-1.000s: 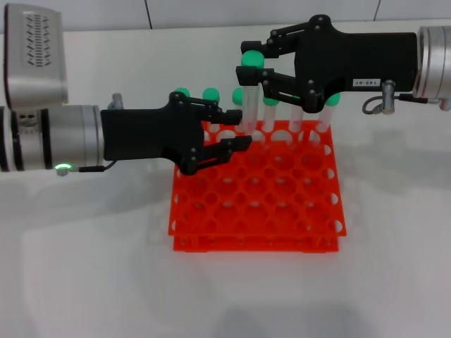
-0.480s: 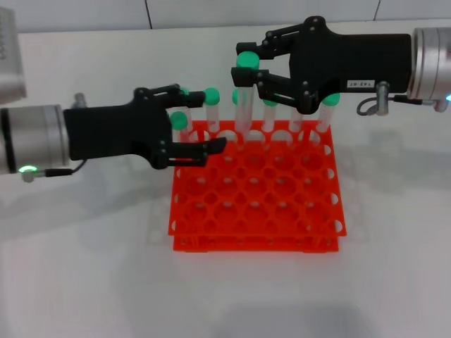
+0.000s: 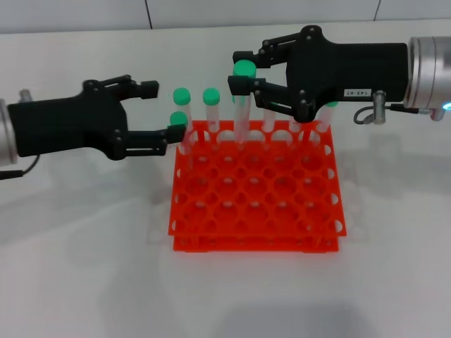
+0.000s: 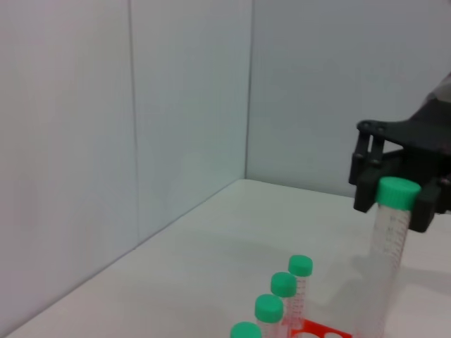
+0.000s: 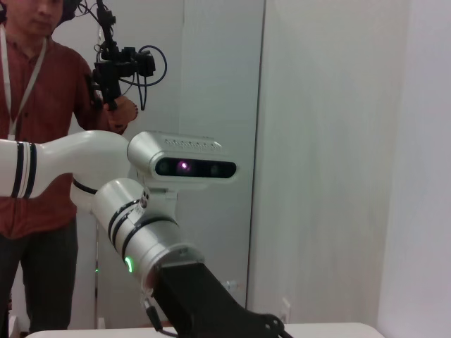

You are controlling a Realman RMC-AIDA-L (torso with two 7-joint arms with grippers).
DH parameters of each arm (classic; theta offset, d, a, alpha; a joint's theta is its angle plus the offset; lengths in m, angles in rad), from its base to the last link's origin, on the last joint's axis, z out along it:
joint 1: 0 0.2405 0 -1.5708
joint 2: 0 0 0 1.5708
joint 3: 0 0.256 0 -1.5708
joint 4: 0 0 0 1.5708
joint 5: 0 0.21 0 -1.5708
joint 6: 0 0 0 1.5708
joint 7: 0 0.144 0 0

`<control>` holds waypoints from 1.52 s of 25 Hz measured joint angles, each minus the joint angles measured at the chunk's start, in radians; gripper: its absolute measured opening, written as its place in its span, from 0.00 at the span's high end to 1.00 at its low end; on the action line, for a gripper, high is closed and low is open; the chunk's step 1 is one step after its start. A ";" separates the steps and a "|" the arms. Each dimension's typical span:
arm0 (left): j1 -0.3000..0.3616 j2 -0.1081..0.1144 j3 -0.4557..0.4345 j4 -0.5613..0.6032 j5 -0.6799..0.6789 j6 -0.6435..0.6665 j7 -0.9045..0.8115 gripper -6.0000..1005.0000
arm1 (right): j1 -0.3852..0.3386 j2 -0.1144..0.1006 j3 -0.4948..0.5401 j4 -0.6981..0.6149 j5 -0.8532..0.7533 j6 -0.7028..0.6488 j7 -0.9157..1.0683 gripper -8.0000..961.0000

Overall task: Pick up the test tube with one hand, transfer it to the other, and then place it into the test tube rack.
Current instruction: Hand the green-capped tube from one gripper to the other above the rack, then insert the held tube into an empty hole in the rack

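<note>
My right gripper (image 3: 238, 70), the labelled one, is shut on the green cap end of the test tube (image 3: 242, 114). The tube hangs upright over the back rows of the orange-red test tube rack (image 3: 254, 243). Its lower end is above the rack's top plate; it is not in a hole. My left gripper (image 3: 161, 111) stands open and empty to the left of the rack. In the left wrist view the right gripper (image 4: 394, 184) pinches the test tube (image 4: 389, 246) just under its cap.
Several other green-capped tubes (image 3: 211, 96) stand in the rack's back rows, some close to the left fingertips (image 3: 172, 132). Their caps (image 4: 284, 284) show in the left wrist view. A person in a red shirt (image 5: 35, 120) stands behind the robot.
My left gripper has drawn back to the left, away from the tube, and has opened wide. My right gripper keeps the tube and has shifted slightly left.
</note>
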 joint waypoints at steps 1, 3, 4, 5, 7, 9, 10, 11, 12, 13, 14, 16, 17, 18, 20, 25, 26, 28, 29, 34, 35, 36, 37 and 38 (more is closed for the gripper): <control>0.006 0.002 0.000 0.014 0.003 0.007 -0.008 0.13 | 0.000 0.000 -0.002 0.001 0.001 0.000 0.000 0.72; 0.018 0.006 -0.001 0.041 0.019 0.022 -0.032 0.13 | 0.000 0.000 -0.003 0.004 0.002 0.000 -0.001 0.72; 0.021 0.007 -0.001 0.055 0.038 0.028 -0.050 0.13 | -0.001 0.000 -0.003 0.005 0.002 0.000 -0.001 0.72; 0.023 0.008 -0.001 0.069 0.057 0.033 -0.069 0.13 | -0.002 0.000 -0.003 0.007 0.002 0.000 -0.001 0.72; 0.023 0.011 -0.002 0.084 0.105 0.044 -0.109 0.13 | -0.006 0.000 -0.004 0.008 0.002 0.000 -0.001 0.72; 0.021 0.019 -0.003 0.091 0.171 0.065 -0.166 0.13 | -0.011 0.000 -0.005 0.009 0.003 0.000 0.001 0.72; 0.021 0.019 -0.003 0.091 0.171 0.065 -0.166 0.13 | -0.011 0.001 -0.010 0.010 0.004 0.001 0.001 0.72; 0.021 0.024 -0.006 0.094 0.189 0.071 -0.181 0.13 | -0.012 0.001 -0.013 0.010 0.005 0.004 0.001 0.72; 0.022 0.028 -0.014 0.095 0.210 0.084 -0.196 0.13 | -0.011 0.001 -0.020 0.010 0.009 0.009 0.001 0.72; 0.022 0.031 -0.025 0.095 0.226 0.095 -0.205 0.13 | -0.012 0.001 -0.029 0.011 0.012 0.019 0.001 0.72; 0.022 0.033 -0.048 0.096 0.245 0.114 -0.211 0.13 | -0.012 0.001 -0.041 0.011 0.017 0.032 0.002 0.72; 0.022 0.033 -0.099 0.098 0.283 0.149 -0.215 0.13 | -0.011 0.001 -0.064 0.012 0.025 0.054 0.002 0.72; 0.021 0.031 -0.128 0.099 0.313 0.164 -0.217 0.13 | -0.009 0.001 -0.076 0.012 0.027 0.064 0.002 0.72; 0.021 0.029 -0.150 0.101 0.338 0.174 -0.219 0.13 | -0.007 0.001 -0.086 0.012 0.030 0.072 0.002 0.72; 0.020 0.026 -0.169 0.104 0.385 0.186 -0.222 0.13 | -0.004 0.002 -0.099 0.012 0.034 0.083 0.002 0.72; 0.017 0.024 -0.176 0.107 0.472 0.187 -0.223 0.13 | -0.001 0.002 -0.148 0.014 0.072 0.139 -0.001 0.72; 0.016 0.024 -0.178 0.107 0.479 0.187 -0.220 0.13 | 0.000 0.002 -0.156 0.014 0.073 0.151 -0.001 0.72; 0.015 0.024 -0.180 0.107 0.483 0.186 -0.212 0.13 | 0.002 0.002 -0.178 0.014 0.078 0.187 -0.001 0.72; 0.014 0.024 -0.181 0.107 0.483 0.186 -0.205 0.13 | 0.002 0.003 -0.186 0.014 0.081 0.202 -0.001 0.72; 0.006 0.024 -0.181 0.109 0.483 0.182 -0.190 0.13 | 0.010 0.004 -0.225 0.020 0.083 0.283 0.000 0.72; 0.004 0.023 -0.181 0.109 0.484 0.182 -0.188 0.13 | 0.012 0.004 -0.232 0.021 0.085 0.298 0.000 0.72; 0.003 0.022 -0.181 0.109 0.484 0.182 -0.185 0.13 | 0.013 0.004 -0.237 0.021 0.089 0.307 -0.001 0.72; 0.002 0.021 -0.181 0.109 0.485 0.182 -0.183 0.13 | 0.013 0.003 -0.240 0.022 0.094 0.312 -0.002 0.72; 0.001 0.019 -0.181 0.109 0.485 0.182 -0.178 0.13 | 0.013 0.003 -0.245 0.022 0.104 0.317 -0.005 0.72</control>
